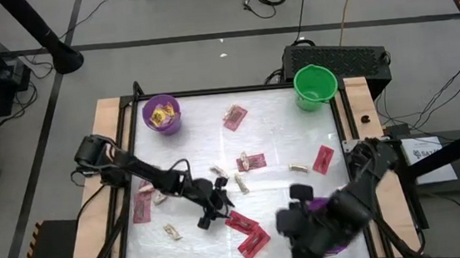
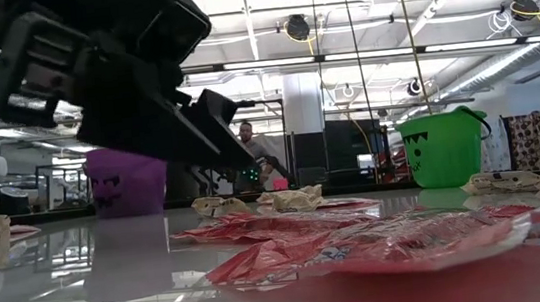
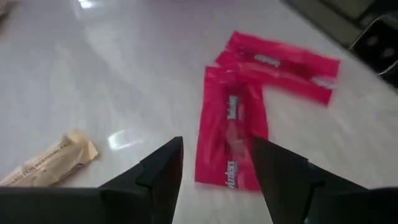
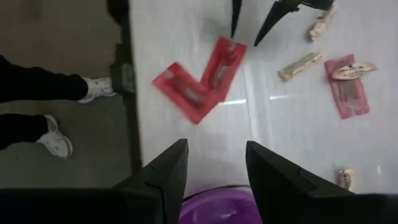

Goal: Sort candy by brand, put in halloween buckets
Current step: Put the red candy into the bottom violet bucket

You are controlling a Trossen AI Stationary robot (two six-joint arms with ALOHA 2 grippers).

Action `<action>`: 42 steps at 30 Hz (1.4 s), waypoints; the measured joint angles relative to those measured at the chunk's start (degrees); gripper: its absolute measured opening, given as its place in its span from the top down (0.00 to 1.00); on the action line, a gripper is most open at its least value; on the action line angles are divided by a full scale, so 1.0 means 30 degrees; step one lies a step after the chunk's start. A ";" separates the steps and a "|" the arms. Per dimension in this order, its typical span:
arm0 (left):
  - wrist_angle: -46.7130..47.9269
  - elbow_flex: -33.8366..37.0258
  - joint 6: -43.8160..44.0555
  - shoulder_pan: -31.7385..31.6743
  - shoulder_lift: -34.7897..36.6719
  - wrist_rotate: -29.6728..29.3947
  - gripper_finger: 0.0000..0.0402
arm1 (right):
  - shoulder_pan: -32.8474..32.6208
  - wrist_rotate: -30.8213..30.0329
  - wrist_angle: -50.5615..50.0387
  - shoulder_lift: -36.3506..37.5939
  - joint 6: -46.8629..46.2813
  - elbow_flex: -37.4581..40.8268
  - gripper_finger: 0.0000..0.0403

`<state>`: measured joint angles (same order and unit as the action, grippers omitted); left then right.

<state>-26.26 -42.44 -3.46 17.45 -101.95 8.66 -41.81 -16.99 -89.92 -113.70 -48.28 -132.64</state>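
Observation:
My left gripper (image 1: 213,207) hovers open low over the table's near middle. Its fingers stand on either side of a flat red packet (image 3: 230,140) without touching it. A second red packet (image 3: 280,62) lies beside the first. My right gripper (image 4: 214,168) is open and holds nothing above a purple bucket (image 4: 217,210) near the table's near right corner. Another purple bucket (image 1: 162,115) at the far left holds yellow packets. The green bucket (image 1: 315,85) stands at the far right. More red packets (image 1: 235,116) and tan pieces (image 1: 298,167) lie flat and scattered on the table.
A tan piece (image 3: 53,160) lies just beside my left gripper. The table has a black frame (image 1: 115,156). A person's legs and shoes (image 4: 56,118) stand on the floor past the near edge. Free tabletop lies between the two far buckets.

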 joint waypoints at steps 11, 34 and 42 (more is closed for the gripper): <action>0.0615 -0.2186 0.1572 0.0876 -0.3017 -0.2437 0.51 | -0.1516 -0.0411 -0.0022 -0.0004 -0.1585 0.0000 0.61; 0.2238 -0.2521 0.2406 -0.0488 -0.0696 -0.0749 0.99 | -0.1548 -0.2427 -0.0036 -0.0004 -0.3446 0.0000 0.61; 0.2004 -0.4443 0.2362 -0.2036 0.1615 -0.0563 1.00 | -0.1786 -0.2692 -0.0039 -0.0004 -0.4870 0.0000 0.61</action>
<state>-20.24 -55.77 3.63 11.34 -97.11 6.97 -47.17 -25.07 -90.04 -113.71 -62.89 -132.64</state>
